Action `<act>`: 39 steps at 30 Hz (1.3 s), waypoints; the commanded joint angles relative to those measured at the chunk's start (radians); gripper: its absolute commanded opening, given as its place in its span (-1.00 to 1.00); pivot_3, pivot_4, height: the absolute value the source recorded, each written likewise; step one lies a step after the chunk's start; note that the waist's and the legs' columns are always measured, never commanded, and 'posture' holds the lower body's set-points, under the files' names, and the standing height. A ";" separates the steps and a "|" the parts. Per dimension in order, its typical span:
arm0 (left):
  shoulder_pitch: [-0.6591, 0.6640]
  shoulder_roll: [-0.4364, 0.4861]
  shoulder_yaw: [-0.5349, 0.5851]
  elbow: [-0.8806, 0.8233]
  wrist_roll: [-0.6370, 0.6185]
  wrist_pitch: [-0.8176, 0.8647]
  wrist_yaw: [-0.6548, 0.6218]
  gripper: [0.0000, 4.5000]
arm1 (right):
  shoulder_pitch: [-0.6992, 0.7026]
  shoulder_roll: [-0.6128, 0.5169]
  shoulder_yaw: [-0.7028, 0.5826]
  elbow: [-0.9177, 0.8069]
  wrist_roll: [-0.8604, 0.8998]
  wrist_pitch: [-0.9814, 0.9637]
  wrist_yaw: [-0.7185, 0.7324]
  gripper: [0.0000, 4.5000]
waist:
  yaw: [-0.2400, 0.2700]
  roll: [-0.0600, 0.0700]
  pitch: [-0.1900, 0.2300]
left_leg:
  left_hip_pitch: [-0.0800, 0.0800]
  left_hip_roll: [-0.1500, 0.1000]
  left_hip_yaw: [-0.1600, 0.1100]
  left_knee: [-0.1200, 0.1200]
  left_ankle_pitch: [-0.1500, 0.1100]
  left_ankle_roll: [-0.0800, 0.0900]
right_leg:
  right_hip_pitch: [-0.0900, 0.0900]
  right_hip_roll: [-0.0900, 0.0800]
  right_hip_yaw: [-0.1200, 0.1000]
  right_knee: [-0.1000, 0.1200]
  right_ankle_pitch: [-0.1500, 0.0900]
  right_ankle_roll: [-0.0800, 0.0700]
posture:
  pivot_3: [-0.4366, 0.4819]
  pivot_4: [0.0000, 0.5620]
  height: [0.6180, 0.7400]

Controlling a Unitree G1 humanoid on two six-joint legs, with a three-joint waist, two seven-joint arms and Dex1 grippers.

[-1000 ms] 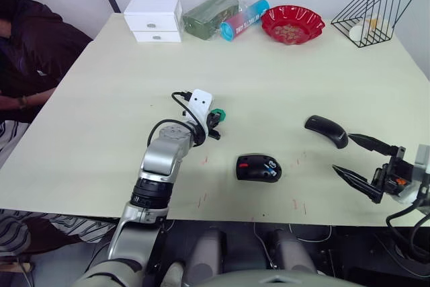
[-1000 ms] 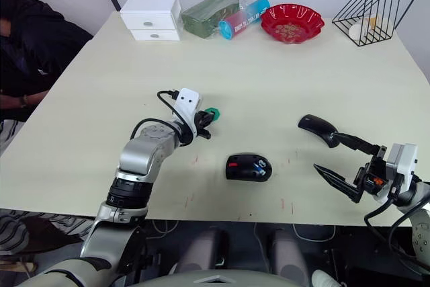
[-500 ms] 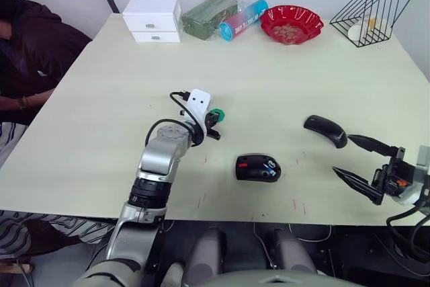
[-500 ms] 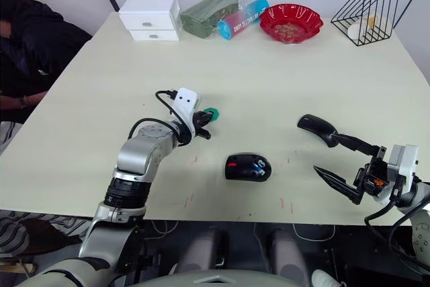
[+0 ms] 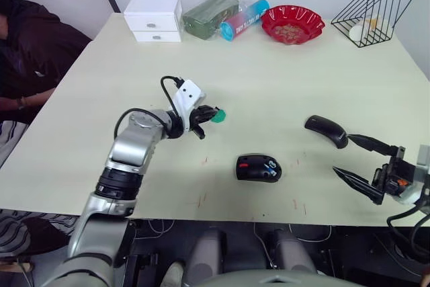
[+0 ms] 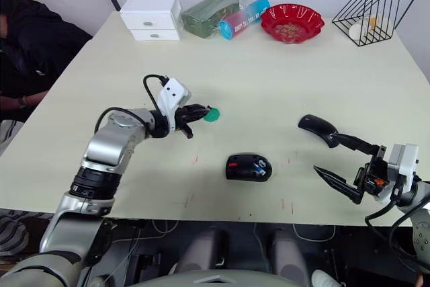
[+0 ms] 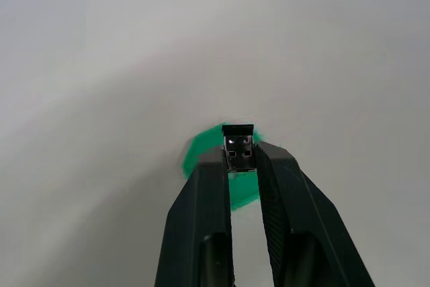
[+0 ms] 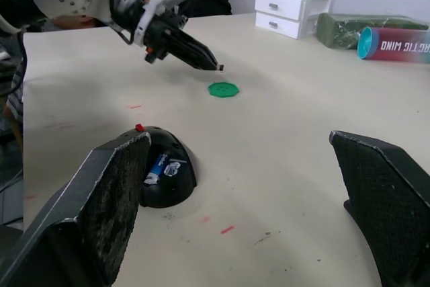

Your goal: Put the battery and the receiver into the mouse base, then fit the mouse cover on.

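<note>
My left gripper (image 5: 207, 112) is shut on the receiver (image 7: 238, 148), a small metal stub pinched at its fingertips. It hangs just above the table, over a green toothed disc (image 5: 218, 117). The mouse base (image 5: 259, 167) lies near the table's front middle, black with a red patch. The blue-and-white battery (image 8: 160, 166) sits in it. The mouse cover (image 5: 326, 130), a plain black shell, lies to the right of the base. My right gripper (image 5: 344, 154) stands open at the front right, just short of the cover, with nothing between its fingers (image 8: 111, 199).
Along the far edge stand a white drawer box (image 5: 153, 18), a green pack (image 5: 210, 16), a blue-capped tube (image 5: 244, 19), a red bowl (image 5: 292, 23) and a black wire rack (image 5: 373, 13). A person in dark clothes (image 5: 27, 52) sits at the left.
My left arm has swung out to the left and its gripper now points right, with the receiver raised beside the green disc. The right gripper, mouse base and cover have not moved.
</note>
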 commanded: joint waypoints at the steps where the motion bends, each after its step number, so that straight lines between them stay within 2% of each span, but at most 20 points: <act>1: -0.052 0.036 -0.006 0.031 -0.043 -0.102 -0.167 -0.96 | -0.018 -0.017 -0.027 -0.017 0.027 0.023 -0.015 1.00 | 0.000 0.000 0.000 | 0.000 0.000 0.000 0.000 0.000 0.000 | 0.000 0.000 0.000 0.000 0.000 0.000 | -0.05 -0.47 1.00; 6: -0.093 0.047 -0.014 0.068 -0.081 -0.182 -0.337 -0.96 | -0.045 -0.037 -0.022 -0.039 0.038 0.105 -0.070 1.00 | 0.000 0.000 0.000 | 0.000 0.000 0.000 0.000 0.000 0.000 | 0.000 0.000 0.000 0.000 0.000 0.000 | -0.05 -0.47 1.00; 10: -0.132 0.064 -0.075 0.090 -0.068 -0.329 -0.522 -0.96 | -0.079 -0.081 -0.011 -0.088 0.109 0.238 -0.108 1.00 | 0.000 0.000 0.000 | -0.001 0.000 0.000 0.000 0.000 0.000 | 0.000 0.000 0.000 0.000 0.000 0.000 | -0.05 -0.47 1.00; 14: -0.165 0.032 -0.089 0.113 -0.080 -0.382 -0.586 -0.96 | -0.117 -0.112 0.003 -0.119 0.161 0.376 -0.182 1.00 | 0.000 0.000 0.000 | -0.001 0.000 0.000 0.001 0.000 0.000 | 0.000 0.000 0.000 0.000 0.000 0.000 | -0.05 -0.47 1.00; 18: -0.194 -0.023 -0.104 0.106 -0.085 -0.439 -0.623 -0.96 | -0.227 -0.132 0.050 -0.192 0.279 0.616 -0.394 1.00 | -0.003 0.000 0.000 | -0.001 0.000 0.000 0.001 0.000 0.000 | -0.001 0.000 0.001 0.000 0.000 0.000 | -0.05 -0.47 1.00; 21: -0.198 -0.049 -0.109 0.099 -0.081 -0.465 -0.633 -0.96 | -0.288 -0.153 0.072 -0.231 0.448 0.818 -0.557 1.00 | -0.002 -0.001 0.000 | -0.002 0.000 -0.001 0.001 0.000 0.000 | -0.001 0.000 0.000 0.000 0.000 0.000 | -0.05 -0.47 1.00; 24: -0.198 -0.062 -0.111 0.099 -0.082 -0.481 -0.646 -0.96 | -0.348 -0.148 0.084 -0.226 0.574 0.910 -0.658 1.00 | -0.001 -0.001 0.001 | -0.004 0.000 -0.001 0.001 0.000 0.000 | -0.002 0.001 -0.001 0.000 0.000 0.000 | -0.05 -0.47 1.00; 27: -0.206 -0.074 -0.122 0.105 -0.067 -0.512 -0.650 -0.96 | -0.420 -0.191 0.153 -0.135 0.881 1.049 -0.877 1.00 | -0.002 -0.001 0.001 | -0.004 0.000 -0.001 0.001 0.000 0.000 | -0.003 0.000 0.000 -0.001 0.000 0.000 | -0.05 -0.47 1.00; 30: -0.212 -0.079 -0.125 0.110 -0.061 -0.529 -0.657 -0.96 | -0.459 -0.240 0.246 -0.065 1.195 1.036 -1.106 1.00 | 0.000 -0.003 0.002 | -0.004 0.001 -0.001 0.001 0.000 0.000 | -0.003 0.000 -0.001 0.000 0.000 0.000 | -0.05 -0.47 1.00; 33: -0.214 -0.077 -0.127 0.113 -0.055 -0.540 -0.662 -0.96 | -0.494 -0.191 0.282 -0.029 1.280 1.029 -1.200 1.00 | -0.002 -0.003 0.002 | -0.006 0.001 -0.002 0.001 0.000 0.001 | -0.003 0.000 -0.001 -0.001 0.000 0.000 | -0.05 -0.47 1.00; 36: -0.216 -0.078 -0.131 0.113 -0.056 -0.543 -0.666 -0.96 | -0.533 -0.104 0.295 0.007 1.280 1.037 -1.286 0.68 | -0.006 -0.005 0.003 | -0.006 0.001 -0.002 0.002 0.000 0.001 | -0.004 0.000 -0.001 -0.001 0.000 0.000 | -0.05 -0.47 1.00; 37: -0.216 -0.079 -0.132 0.110 -0.057 -0.543 -0.669 -0.96 | -0.540 -0.075 0.290 0.016 1.280 1.040 -1.314 0.41 | -0.006 -0.005 0.003 | -0.006 0.001 -0.002 0.002 0.000 0.001 | -0.004 0.001 -0.001 -0.001 0.000 0.000 | -0.05 -0.47 1.00; 38: -0.218 -0.080 -0.133 0.108 -0.057 -0.541 -0.670 -0.96 | -0.546 -0.050 0.286 0.022 1.280 1.045 -1.339 0.30 | -0.006 -0.005 0.003 | -0.007 0.001 -0.002 0.002 0.000 0.001 | -0.004 0.001 -0.001 -0.001 0.000 0.000 | -0.05 -0.47 1.00; 39: -0.219 -0.082 -0.134 0.107 -0.057 -0.540 -0.670 -0.96 | -0.549 -0.030 0.281 0.027 1.280 1.049 -1.359 0.30 | -0.006 -0.005 0.003 | -0.007 0.001 -0.002 0.002 0.000 0.001 | -0.004 0.000 -0.002 0.000 0.000 0.000 | -0.05 -0.47 1.00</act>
